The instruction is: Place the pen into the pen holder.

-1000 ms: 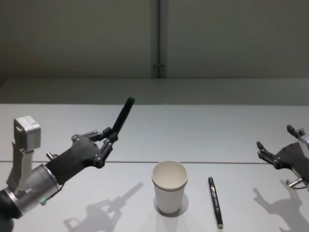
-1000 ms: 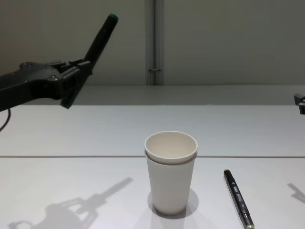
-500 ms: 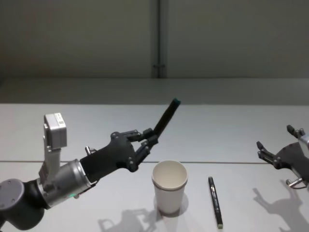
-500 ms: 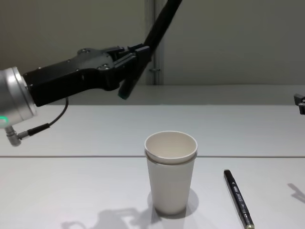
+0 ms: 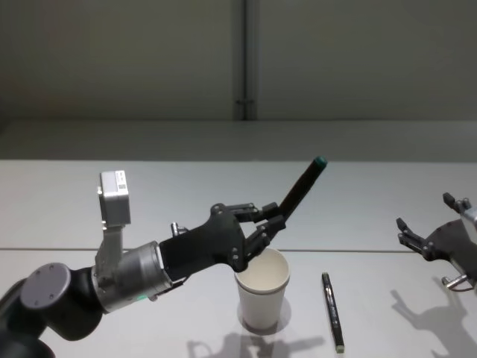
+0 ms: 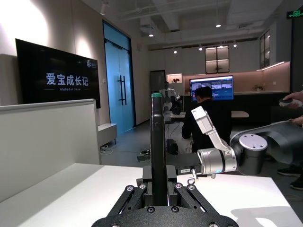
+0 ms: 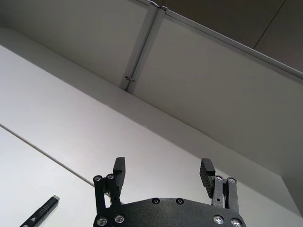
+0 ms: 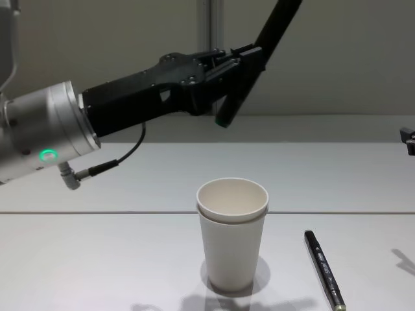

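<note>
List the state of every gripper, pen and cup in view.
left gripper: shut on the held pen, raised over the pen holder.
held pen: tilted, clear of the holder, not inside it.
pen holder: upright, looks empty.
second pen: lying flat on the table, to the right of the holder, apart from it.
right gripper: open, holding nothing.

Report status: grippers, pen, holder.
Left gripper shut on pen, tilted, above pen holder. Right gripper open, parked right. Second pen lies beside cup; mouth unobstructed.
</note>
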Robot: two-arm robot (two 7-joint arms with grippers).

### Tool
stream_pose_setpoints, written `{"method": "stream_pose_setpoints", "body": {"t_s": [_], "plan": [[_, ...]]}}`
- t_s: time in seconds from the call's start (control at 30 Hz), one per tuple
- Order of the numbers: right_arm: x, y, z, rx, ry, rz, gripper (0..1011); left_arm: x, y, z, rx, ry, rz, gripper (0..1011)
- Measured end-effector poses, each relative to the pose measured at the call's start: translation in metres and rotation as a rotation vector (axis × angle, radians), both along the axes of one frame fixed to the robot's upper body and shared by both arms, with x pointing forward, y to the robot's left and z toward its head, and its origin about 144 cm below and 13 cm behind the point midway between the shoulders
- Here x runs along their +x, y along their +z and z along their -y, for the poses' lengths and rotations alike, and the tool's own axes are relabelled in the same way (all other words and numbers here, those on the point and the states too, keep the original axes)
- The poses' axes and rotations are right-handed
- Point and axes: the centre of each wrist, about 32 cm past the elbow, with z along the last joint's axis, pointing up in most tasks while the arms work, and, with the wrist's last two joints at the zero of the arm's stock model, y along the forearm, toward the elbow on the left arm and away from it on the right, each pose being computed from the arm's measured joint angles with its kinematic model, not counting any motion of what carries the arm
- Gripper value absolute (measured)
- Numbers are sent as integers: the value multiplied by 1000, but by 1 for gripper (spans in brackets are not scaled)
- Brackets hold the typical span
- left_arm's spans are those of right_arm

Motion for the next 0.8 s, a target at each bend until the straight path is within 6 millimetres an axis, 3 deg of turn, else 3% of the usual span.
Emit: {"method": "stream_pose_setpoints", "body": {"t_s": [0.8], "plan": [[0,0,0,0,0,0,1001,17,3,44,-80,-251,19,165]]}}
